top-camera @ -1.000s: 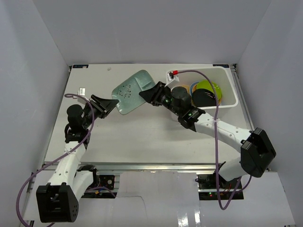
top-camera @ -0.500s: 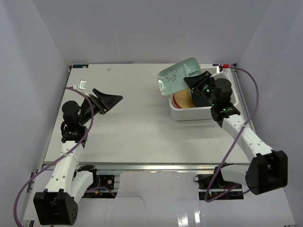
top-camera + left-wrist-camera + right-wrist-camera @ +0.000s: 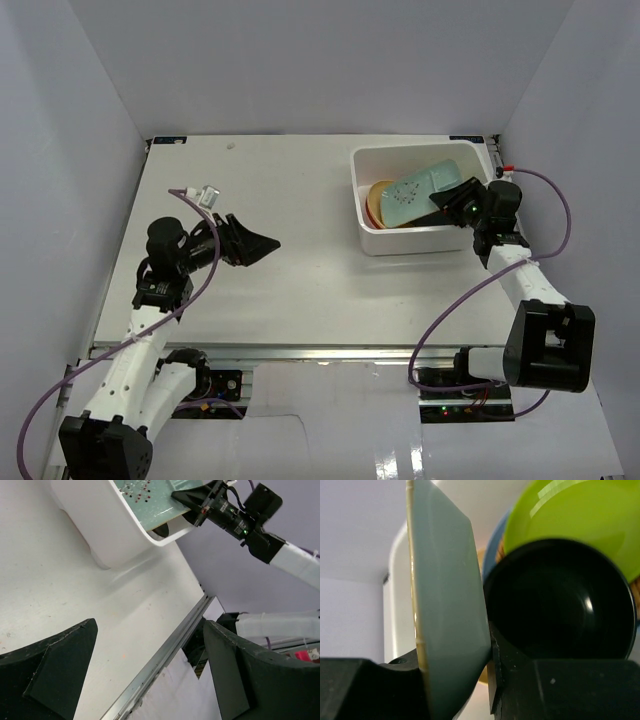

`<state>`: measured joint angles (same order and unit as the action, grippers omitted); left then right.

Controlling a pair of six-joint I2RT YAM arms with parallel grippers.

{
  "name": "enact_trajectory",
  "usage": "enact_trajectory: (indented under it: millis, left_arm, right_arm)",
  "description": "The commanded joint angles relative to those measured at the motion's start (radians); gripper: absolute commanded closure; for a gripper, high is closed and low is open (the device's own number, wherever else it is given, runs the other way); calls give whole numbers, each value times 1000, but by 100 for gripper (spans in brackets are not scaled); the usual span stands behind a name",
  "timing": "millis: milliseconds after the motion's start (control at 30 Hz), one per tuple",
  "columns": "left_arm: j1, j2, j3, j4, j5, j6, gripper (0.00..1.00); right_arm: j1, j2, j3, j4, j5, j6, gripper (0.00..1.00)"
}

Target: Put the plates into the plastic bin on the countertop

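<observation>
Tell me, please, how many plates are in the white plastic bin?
5: the mint-green dotted rectangular plate in the right gripper; a round black plate, lime plate and blue plate beside it; an orange plate at the bin's left. Others may be hidden.

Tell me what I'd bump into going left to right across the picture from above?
left gripper → left wall of the white bin → orange plate → mint-green plate → right gripper, clamped on that plate

A robot lab bench, this: white table [image 3: 300, 280] boxed in by blank walls [image 3: 300, 60], metal frame [image 3: 300, 351] along its edge.
</observation>
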<state>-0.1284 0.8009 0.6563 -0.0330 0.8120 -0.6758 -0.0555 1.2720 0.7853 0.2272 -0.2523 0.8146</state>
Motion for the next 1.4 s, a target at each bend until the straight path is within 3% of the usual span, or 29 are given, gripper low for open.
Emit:
enact_trajectory:
  millis: [0, 100, 167, 200, 267, 300, 367, 400, 433, 500, 867, 1033, 1167, 1200, 1233, 1367]
  left_arm:
    - [-37, -28, 13, -67, 3, 125, 2]
    - [-53, -17, -7, -71, -10, 156, 2]
    - [-54, -12, -26, -71, -28, 168, 2]
    - [-54, -11, -36, -73, -51, 182, 2]
    - [-54, 3, -17, -119, -62, 211, 2]
    - [-54, 1, -9, -125, -66, 222, 2]
    - [-54, -2, -7, -127, -79, 225, 2]
    - [-56, 1, -6, -127, -79, 226, 2]
    - [-54, 6, -1, -128, -80, 226, 2]
    - [-54, 17, 2, -130, -77, 225, 2]
    - [-56, 20, 34, -145, -155, 223, 2]
    - [-56, 12, 63, -148, -189, 214, 2]
    - [-56, 15, 97, -140, -191, 196, 2]
    - [-56, 14, 112, -125, -189, 183, 2]
    - [-54, 12, 121, -114, -188, 174, 2]
    - [-56, -6, 175, -59, -175, 139, 2]
  right_arm:
    - [2, -10, 9, 106, -117, -12, 92]
    - [-1, 3, -4, 89, -105, -31, 86]
    - [-1, 23, -4, 61, -107, -49, 74]
    - [-1, 29, 0, 22, -101, -77, 62]
    - [-1, 33, 0, -21, -41, -115, 48]
    - [-1, 32, 0, -57, -21, -146, 35]
    - [0, 14, -6, -77, 37, -172, 20]
    - [-1, 6, -4, -98, 54, -196, 6]
    - [-1, -8, 2, -106, 71, -210, 1]
    - [-1, -8, 35, -123, 100, -236, 10]
    - [17, -31, 255, -298, 385, -396, 10]
    - [43, -54, 321, -325, 418, -427, 10]
    - [52, -131, 290, -253, 238, -387, 10]
    - [54, -158, 290, -240, 176, -373, 2]
    - [68, -169, 287, -205, 115, -370, 10]
    - [152, -232, 264, -155, -199, -350, 10]
